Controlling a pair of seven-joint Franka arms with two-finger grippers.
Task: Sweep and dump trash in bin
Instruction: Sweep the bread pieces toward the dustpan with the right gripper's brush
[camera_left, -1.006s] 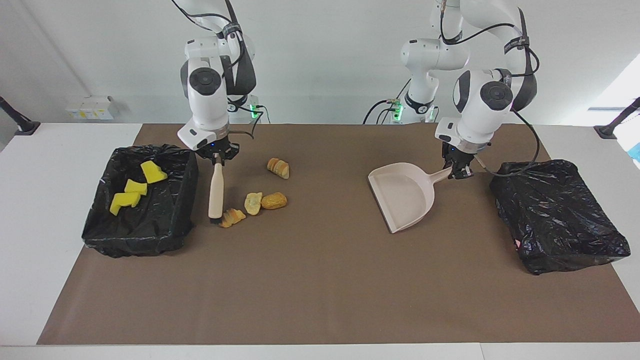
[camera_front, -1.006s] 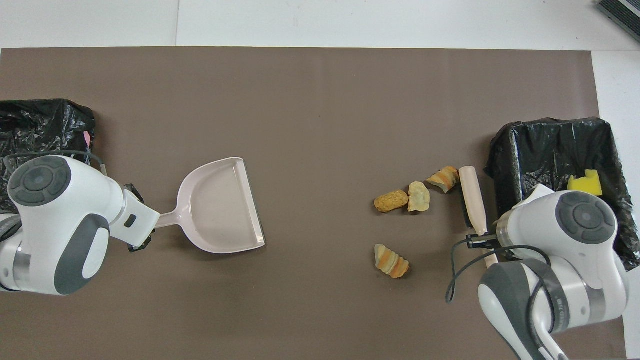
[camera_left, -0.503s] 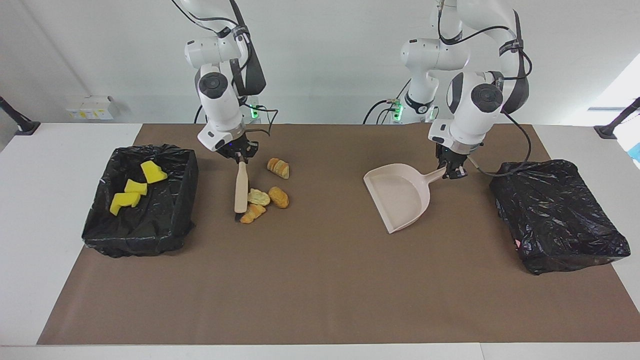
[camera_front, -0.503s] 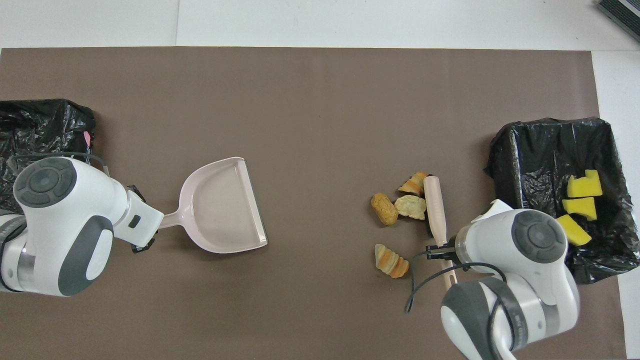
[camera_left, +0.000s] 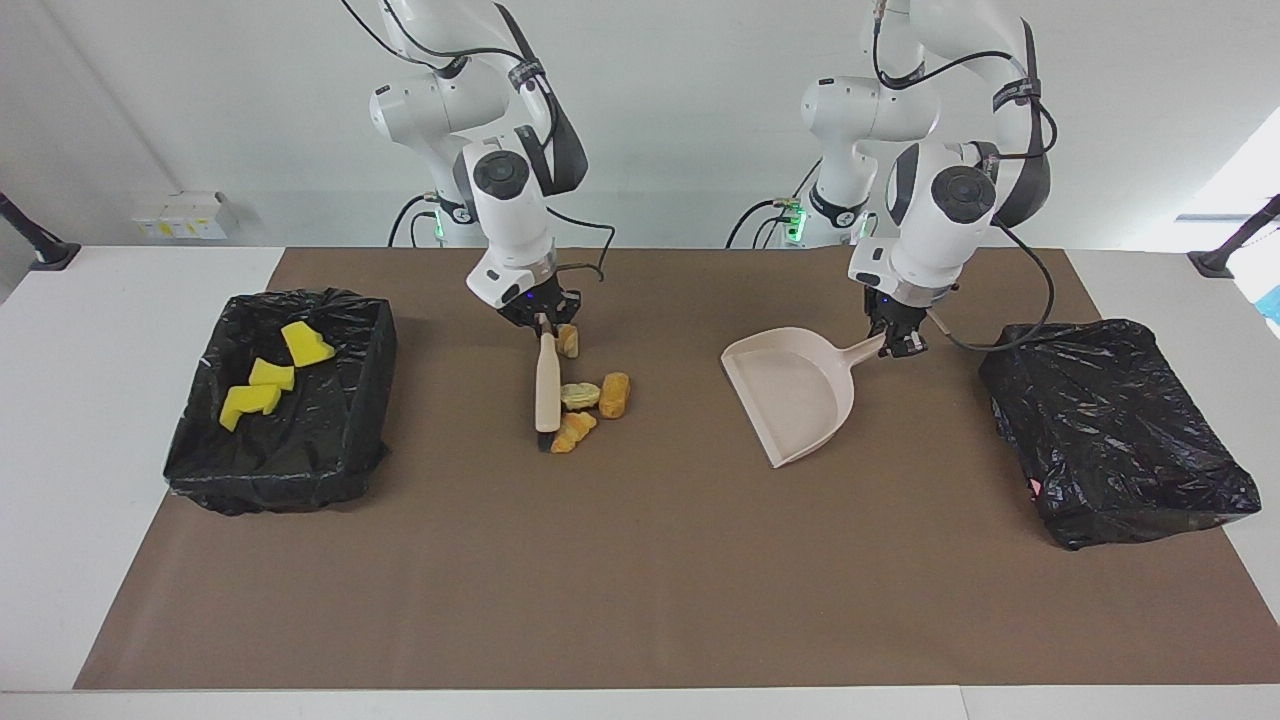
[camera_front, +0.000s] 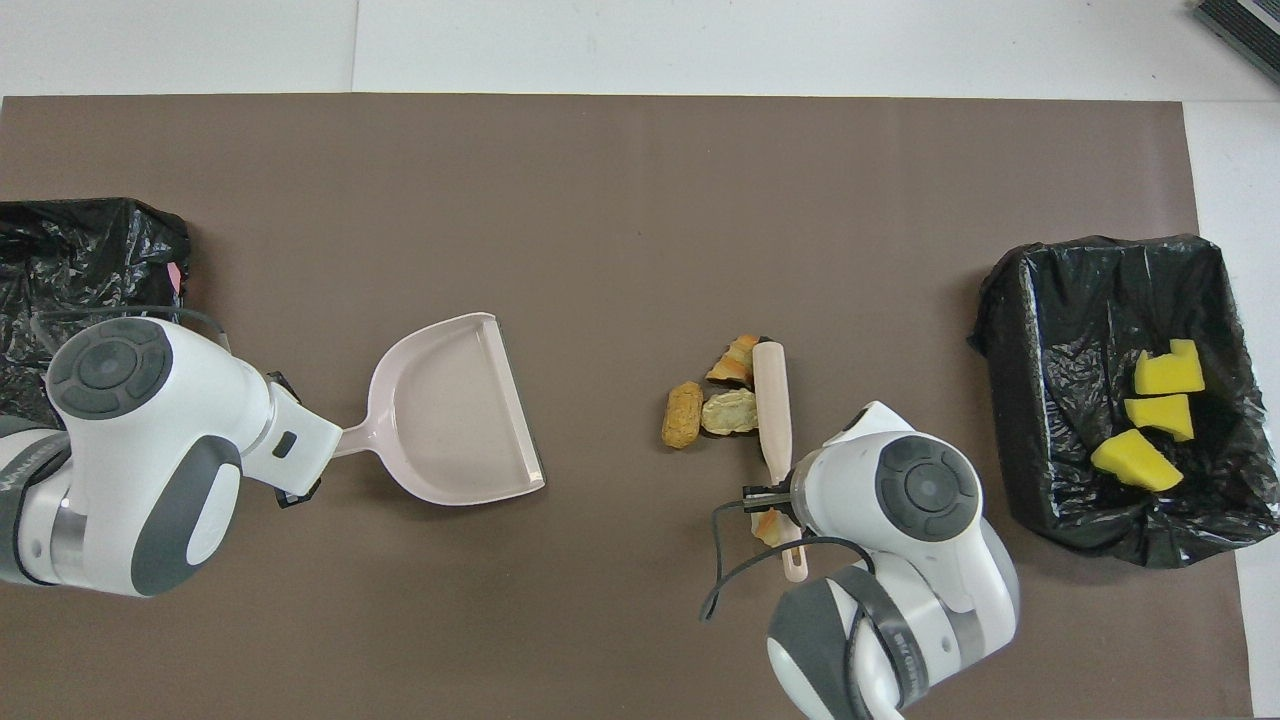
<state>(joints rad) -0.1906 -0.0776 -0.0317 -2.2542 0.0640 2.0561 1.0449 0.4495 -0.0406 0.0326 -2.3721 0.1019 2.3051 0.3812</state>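
Right gripper (camera_left: 541, 325) was clamped on the top of the brush (camera_left: 546, 384) handle, bristles down on the brown mat (camera_left: 640, 560); brush stretched almost level away from the jaws, slightly tilted; three bread pieces (camera_left: 593, 403) sat bunched just beside the brush head, touching or nearly touching it, on the side toward the dustpan; a fourth bread piece (camera_left: 568, 340) lay just beside the right jaws, partly hidden by the gripper in the overhead view; left gripper (camera_left: 897, 343) was clamped on the dustpan (camera_left: 795, 395) handle end, pan blade sloping down from the jaws to the mat, open mouth turned toward the bread; pan empty; bread and pan well apart; three yellow foam chunks (camera_left: 268, 378) lay inside the black-lined bin (camera_left: 270, 470) at the right arm's end, well away from the right jaws; second black-bagged bin (camera_left: 1120, 440) sat near the left jaws at the left arm's end; contents not visible.
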